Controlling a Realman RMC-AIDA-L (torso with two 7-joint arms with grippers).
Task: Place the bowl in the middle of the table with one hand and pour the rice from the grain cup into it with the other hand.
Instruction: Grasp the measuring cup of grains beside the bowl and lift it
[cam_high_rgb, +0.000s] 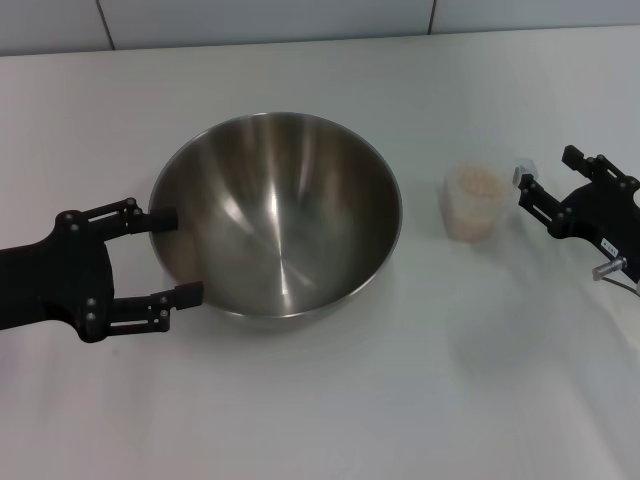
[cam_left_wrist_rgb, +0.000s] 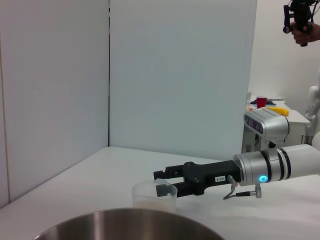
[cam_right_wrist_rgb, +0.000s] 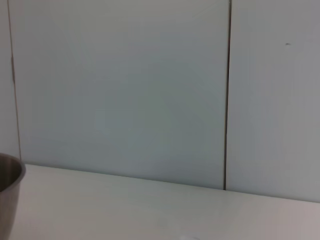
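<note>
Now one bowl (cam_high_rgb: 275, 215) sits mid-bench (cam_high_rgb: 330, 400), mouth up, and one grain cup (cam_high_rgb: 474, 201) of rice (cam_high_rgb: 477, 183) stands upright to its right. Left pincer (cam_high_rgb: 176, 255) – spread around the bowl's rim. Right pincer (cam_high_rgb: 543, 181) – spread, just beside the cup.

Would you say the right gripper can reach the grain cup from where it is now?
Probably yes. The right gripper sits open just beside the grain cup, on the side away from the bowl, with one fingertip right by the cup's wall.
</note>
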